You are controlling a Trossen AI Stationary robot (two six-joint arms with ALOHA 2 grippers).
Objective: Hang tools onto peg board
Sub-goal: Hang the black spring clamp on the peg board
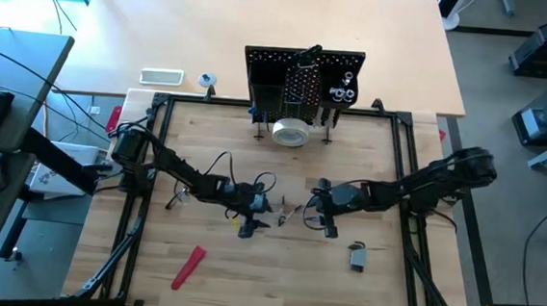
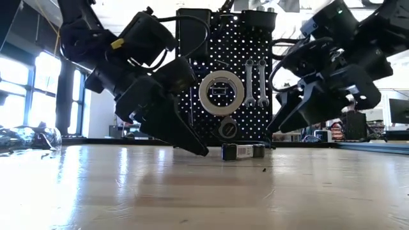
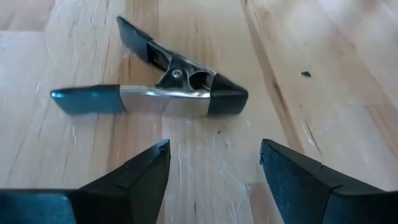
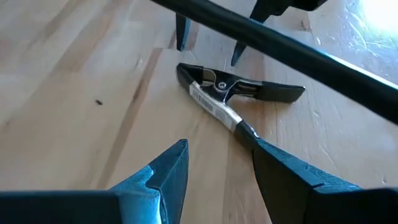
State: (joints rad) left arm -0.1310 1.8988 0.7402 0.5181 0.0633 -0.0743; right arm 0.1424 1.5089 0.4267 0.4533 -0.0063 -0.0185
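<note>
Nearest the low camera we see bare counter, and beyond it, at the frame's middle, a small spring clamp lying flat. In the high view the clamp sits at the centre of the picture, between the two grippers. The left gripper hovers just left of it, fingers spread wide and holding nothing; in its wrist view the clamp lies just ahead of the parted fingers. The right gripper stands just right of the clamp, also open and empty, and in its own wrist view the clamp lies between and beyond its fingertips.

Outward, a red-handled tool lies at the lower left of the high view, and a small grey tool at the lower right. The peg board stands upright at the upper centre of the high view. In the low view it carries a white tape roll and two silver wrenches.
</note>
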